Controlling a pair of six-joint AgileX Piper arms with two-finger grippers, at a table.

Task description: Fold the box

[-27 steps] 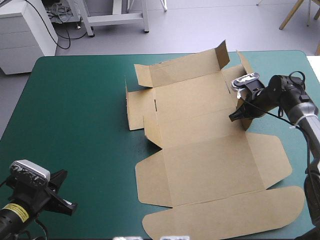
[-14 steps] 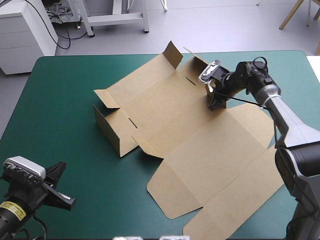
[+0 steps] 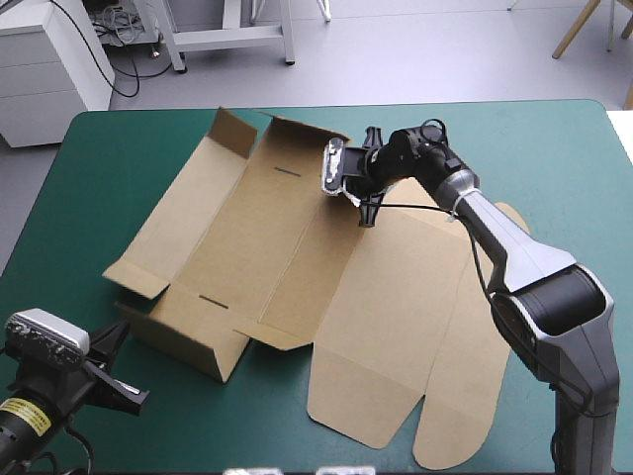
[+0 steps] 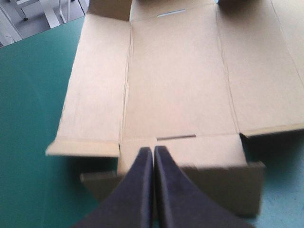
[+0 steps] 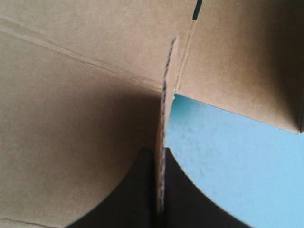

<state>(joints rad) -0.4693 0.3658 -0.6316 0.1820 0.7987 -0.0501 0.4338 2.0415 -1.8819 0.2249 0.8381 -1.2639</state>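
The brown box [image 3: 287,247] lies as a cut sheet slanting across the teal-green table, lid panels toward the near right. One short wall [image 3: 183,346] stands raised at its near-left end, and small flaps rise at the far end. My right gripper [image 3: 363,201] is at the far side of the sheet, shut on an upright flap edge [image 5: 164,118] that runs between its fingers. My left gripper [image 3: 138,394] hovers off the near-left corner, shut and holding nothing. In the left wrist view it [image 4: 153,153] points at the raised wall [image 4: 213,175] just ahead.
Bare teal-green cover [image 3: 89,188] lies left of the box and along the far right [image 3: 554,158]. The box's rounded lid flaps [image 3: 445,435] reach close to the table's near edge. The right arm stretches over the sheet's right side.
The right gripper has dragged the box leftward and turned it, so the sheet now slants from far left to near right. The left arm has stayed put.
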